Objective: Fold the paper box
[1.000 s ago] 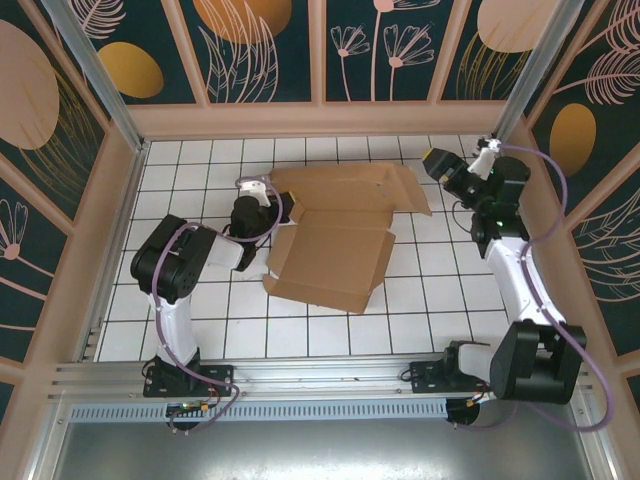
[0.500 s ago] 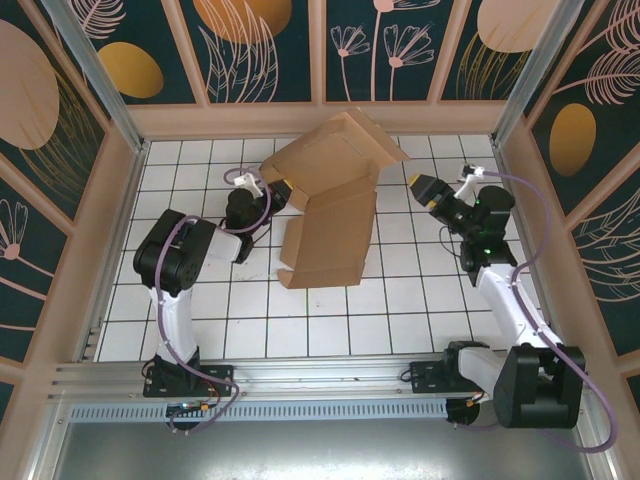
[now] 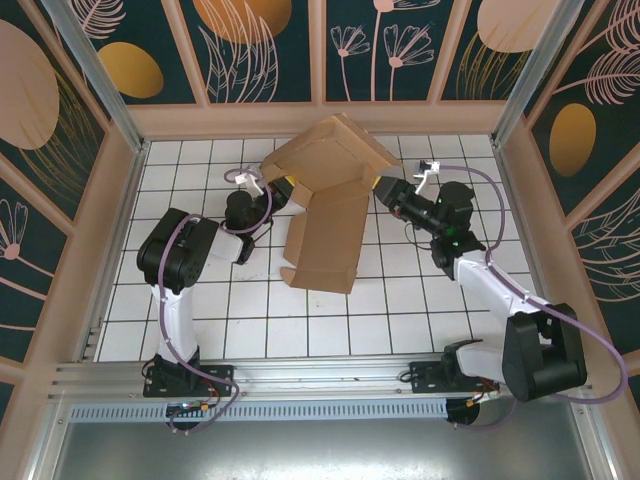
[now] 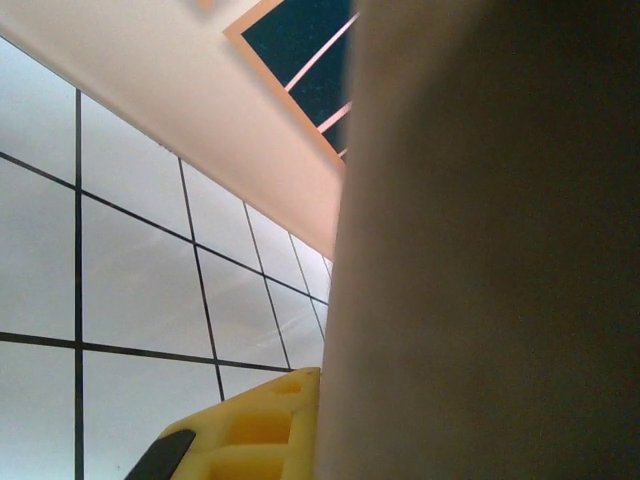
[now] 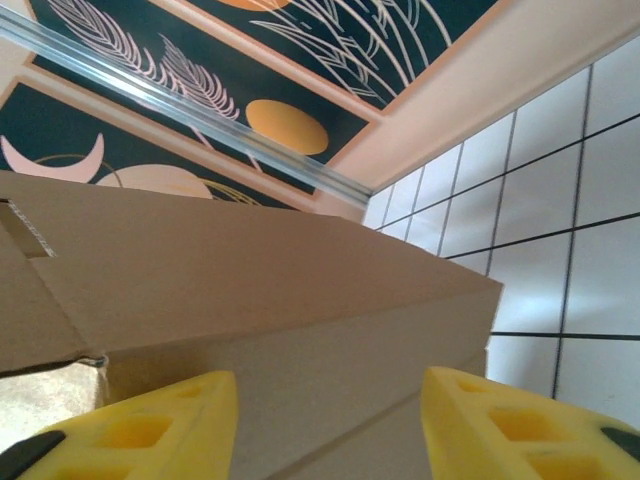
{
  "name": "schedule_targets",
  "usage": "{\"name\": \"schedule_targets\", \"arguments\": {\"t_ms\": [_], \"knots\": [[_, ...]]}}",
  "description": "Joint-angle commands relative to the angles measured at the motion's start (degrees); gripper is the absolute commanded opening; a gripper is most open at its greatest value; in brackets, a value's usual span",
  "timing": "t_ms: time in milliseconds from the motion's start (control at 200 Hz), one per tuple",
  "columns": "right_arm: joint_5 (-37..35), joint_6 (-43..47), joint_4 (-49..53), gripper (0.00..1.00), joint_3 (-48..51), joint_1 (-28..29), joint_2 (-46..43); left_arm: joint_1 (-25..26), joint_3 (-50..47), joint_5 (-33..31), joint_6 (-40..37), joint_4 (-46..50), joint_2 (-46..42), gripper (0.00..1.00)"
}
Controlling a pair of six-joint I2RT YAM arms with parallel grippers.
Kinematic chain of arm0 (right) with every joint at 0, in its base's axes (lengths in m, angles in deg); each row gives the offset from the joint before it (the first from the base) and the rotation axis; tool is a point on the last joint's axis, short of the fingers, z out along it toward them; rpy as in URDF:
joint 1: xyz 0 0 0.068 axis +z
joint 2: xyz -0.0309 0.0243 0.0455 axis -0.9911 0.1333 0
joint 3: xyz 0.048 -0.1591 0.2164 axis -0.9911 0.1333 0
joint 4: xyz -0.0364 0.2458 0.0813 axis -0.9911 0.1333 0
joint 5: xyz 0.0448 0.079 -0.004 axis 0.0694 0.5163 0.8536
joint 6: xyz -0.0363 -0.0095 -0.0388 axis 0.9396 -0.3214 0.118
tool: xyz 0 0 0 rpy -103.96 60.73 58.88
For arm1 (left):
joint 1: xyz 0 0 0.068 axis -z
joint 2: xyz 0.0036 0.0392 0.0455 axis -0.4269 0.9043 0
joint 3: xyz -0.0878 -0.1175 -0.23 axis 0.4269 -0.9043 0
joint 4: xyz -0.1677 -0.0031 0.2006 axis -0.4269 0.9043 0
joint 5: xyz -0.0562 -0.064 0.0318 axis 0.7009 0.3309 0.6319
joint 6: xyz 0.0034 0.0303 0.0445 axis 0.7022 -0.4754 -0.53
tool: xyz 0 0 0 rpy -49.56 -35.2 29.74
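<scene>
On the tiled floor point(image 3: 420, 300), brown paper box point(image 3: 330, 235) bent upward mid-sheet; right claw point(image 3: 381, 188) half open, left claw point(image 3: 285, 191) grip unclear.

Matt corrugated cardboard paper box point(image 3: 335, 225)

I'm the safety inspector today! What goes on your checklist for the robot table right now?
Surface: white tiled table, black grid lines.
Job's things: brown cardboard box, half folded, far part lifted off the tiles.
Clutter: nothing seen.
Grippers: left gripper seems clamped on the box's left edge; right gripper open beside its right edge.
Cables: purple cables loop along both arms.
Surroundings: dark walls painted with leaves; metal rail in front.
</scene>
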Motion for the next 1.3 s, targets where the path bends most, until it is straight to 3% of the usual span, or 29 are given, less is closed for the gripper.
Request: {"name": "schedule_targets", "arguments": {"t_ms": [0, 315, 500, 771, 1076, 1256, 1296], "knots": [[0.11, -0.98, -4.27, 0.50, -2.62, 0.77, -0.05, -0.01, 0.15, 0.16, -1.28, -4.05, 0.32, 0.00], [-2.37, 5.84, 3.47, 0.61, -1.14, -1.00, -8.24, -0.10, 1.01, -1.31, 2.60, -3.78, 1.98, 0.00], [-2.17, 5.68, 5.59, 0.60, -3.80, 0.27, -6.79, -0.09, 1.73, -0.88, 1.65, -4.14, 2.09, 0.00], [-2.40, 5.49, 9.20, 0.35, -8.53, 2.57, -1.58, -0.10, 0.77, -2.24, -1.67, -1.89, -0.11, 0.00], [-12.23, 12.62, 27.59, 0.00, -14.49, 3.69, -1.01, -0.06, -1.06, -7.68, -5.63, 1.00, -4.32, 0.00], [-11.97, 13.41, 28.56, 0.00, -15.34, 4.32, -0.97, -0.10, -0.51, -8.58, -6.53, 1.51, -4.25, 0.00], [-12.55, 13.60, 28.79, 0.18, -15.41, 4.37, -1.10, -0.07, -0.52, -8.88, -6.53, 1.62, -4.20, 0.00]]}}
